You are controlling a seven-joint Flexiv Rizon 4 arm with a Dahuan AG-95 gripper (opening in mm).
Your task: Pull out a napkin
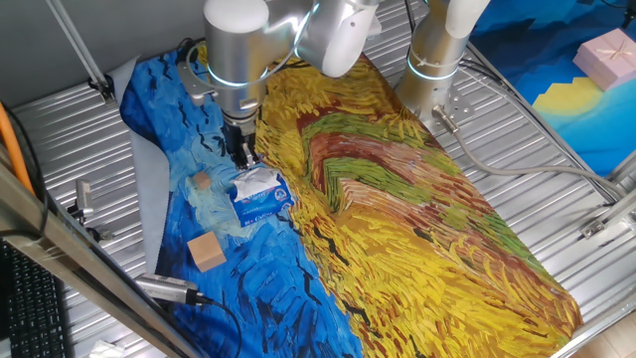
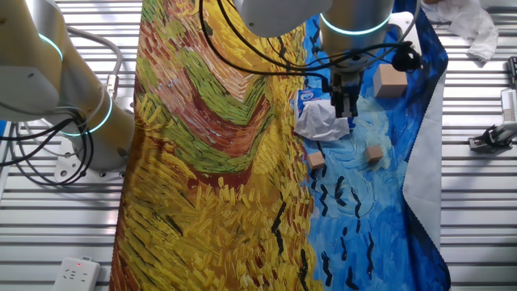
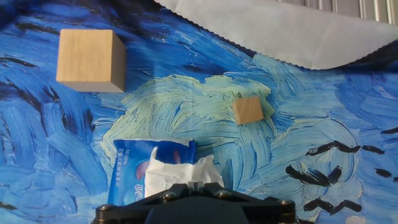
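A crumpled white napkin [image 3: 180, 175] sticks up out of the small blue tissue pack [image 3: 127, 177], which lies on the blue part of the painted cloth. My gripper [image 3: 194, 185] is right over it, its two fingers pressed together with the top of the napkin pinched between them. From one fixed view the gripper [image 1: 241, 151] stands upright just behind the napkin [image 1: 254, 182] and the pack [image 1: 266, 203]. In the other fixed view the gripper [image 2: 343, 109] meets the bunched napkin [image 2: 323, 123], with the pack [image 2: 309, 99] partly hidden behind it.
A large wooden cube [image 3: 91, 59] and a small one [image 3: 249, 110] lie beyond the pack. A third small cube [image 2: 316, 161] sits near the cloth's yellow part. The cloth's white folded edge [image 3: 298, 31] lies further out. A second arm's base [image 1: 434, 60] stands on the metal table.
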